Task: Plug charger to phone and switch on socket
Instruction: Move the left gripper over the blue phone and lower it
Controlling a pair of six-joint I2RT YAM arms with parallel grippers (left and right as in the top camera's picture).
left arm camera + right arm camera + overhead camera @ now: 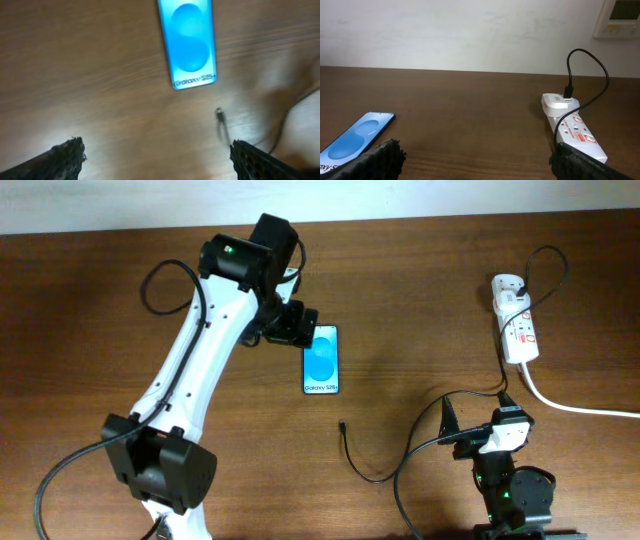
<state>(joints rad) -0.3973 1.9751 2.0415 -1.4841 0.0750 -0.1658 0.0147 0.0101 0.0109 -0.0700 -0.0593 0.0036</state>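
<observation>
You have nothing done yet. Left claw and right claw both gape empty. Phone lies flat mid-desk, charger tip loose near its Galaxy end. Plugging and socket switching remain.

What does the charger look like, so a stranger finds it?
On the table, find the lit blue phone. Just off its Galaxy end lies the charger: a thin black cable with a tiny plug tip, slimmer than the socket's white cord.

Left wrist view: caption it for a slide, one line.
Open left gripper over the table, lit phone ahead, the charger plug tip lying unplugged near its Galaxy end.
</observation>
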